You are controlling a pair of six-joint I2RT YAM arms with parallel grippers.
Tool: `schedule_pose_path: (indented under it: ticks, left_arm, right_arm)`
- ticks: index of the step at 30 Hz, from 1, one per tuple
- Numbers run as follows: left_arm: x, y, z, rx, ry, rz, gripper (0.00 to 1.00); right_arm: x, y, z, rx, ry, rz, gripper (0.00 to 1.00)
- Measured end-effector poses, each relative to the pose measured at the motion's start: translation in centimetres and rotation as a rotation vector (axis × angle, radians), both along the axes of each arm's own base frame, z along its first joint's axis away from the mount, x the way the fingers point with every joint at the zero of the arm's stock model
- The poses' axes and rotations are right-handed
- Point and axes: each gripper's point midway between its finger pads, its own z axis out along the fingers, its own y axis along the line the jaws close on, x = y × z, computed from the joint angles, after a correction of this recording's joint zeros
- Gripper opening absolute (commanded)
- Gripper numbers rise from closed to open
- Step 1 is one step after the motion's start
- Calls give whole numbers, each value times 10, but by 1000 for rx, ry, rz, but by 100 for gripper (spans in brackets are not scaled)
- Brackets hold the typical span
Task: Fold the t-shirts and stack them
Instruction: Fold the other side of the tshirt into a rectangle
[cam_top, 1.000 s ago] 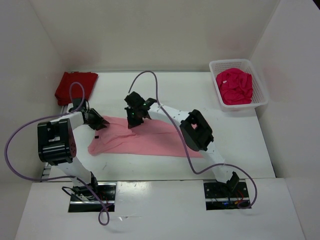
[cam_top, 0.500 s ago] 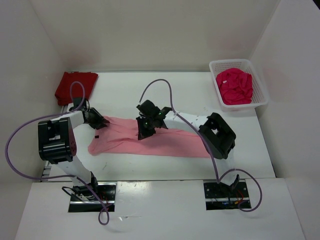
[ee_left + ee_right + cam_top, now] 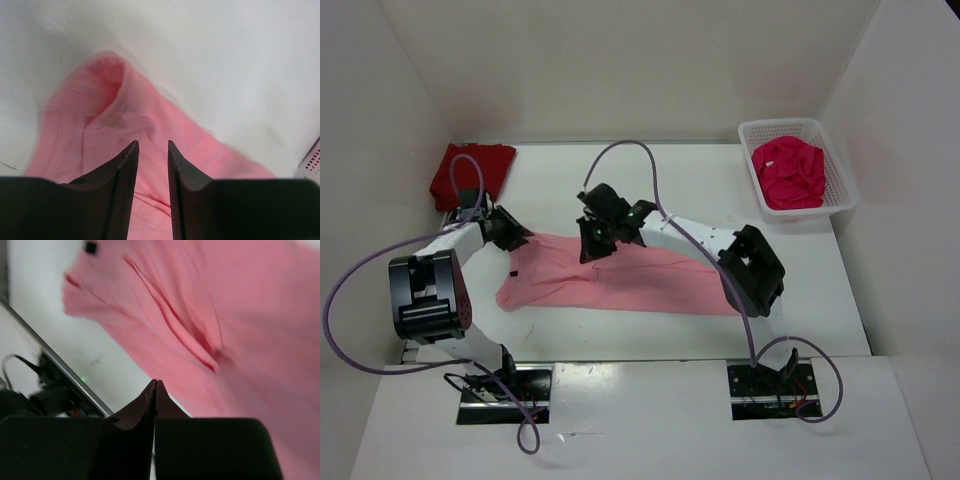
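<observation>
the top view looks down from above and behind on the whole white tabletop (image 3: 720, 190). both wrist cameras sit close, looking along the black left fingers (image 3: 120, 180) and black right fingers (image 3: 140, 410), and all three views share the light pink cloth t-shirt (image 3: 620, 285).

White table (image 3: 700, 180), matte surface, enclosed on three sides by plain white panels: far wall (image 3: 620, 70), left wall (image 3: 365, 150), right wall (image 3: 910, 130). At the near edge the table meets a glossy white ledge (image 3: 640, 420) across a thin dark seam. Lighting even and diffuse; soft shading in the far corners, faint glare on the ledge.
</observation>
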Motion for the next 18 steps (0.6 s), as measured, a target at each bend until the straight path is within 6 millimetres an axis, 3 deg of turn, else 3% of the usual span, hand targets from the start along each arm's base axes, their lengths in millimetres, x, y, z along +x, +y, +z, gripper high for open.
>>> schedule_pose_path:
  ticks: [4, 7, 12, 15, 18]
  left_arm:
    - [4, 1, 20, 18, -59, -1, 37]
    - [3, -1, 17, 19, -49, -5, 37]
    - [2, -6, 10, 17, -29, -18, 37]
    - [0, -8, -3, 9, 9, -23, 37]
    - [-2, -9, -13, 3, 37, -23, 37]
  right_arm:
    - [36, 42, 33, 90, -82, -6, 0]
    - [63, 74, 37, 127, -127, -12, 0]
    - [81, 97, -5, 77, -108, -13, 0]
    - [77, 96, -39, 11, -68, -6, 0]
    - [67, 95, -59, -33, -35, 9, 0]
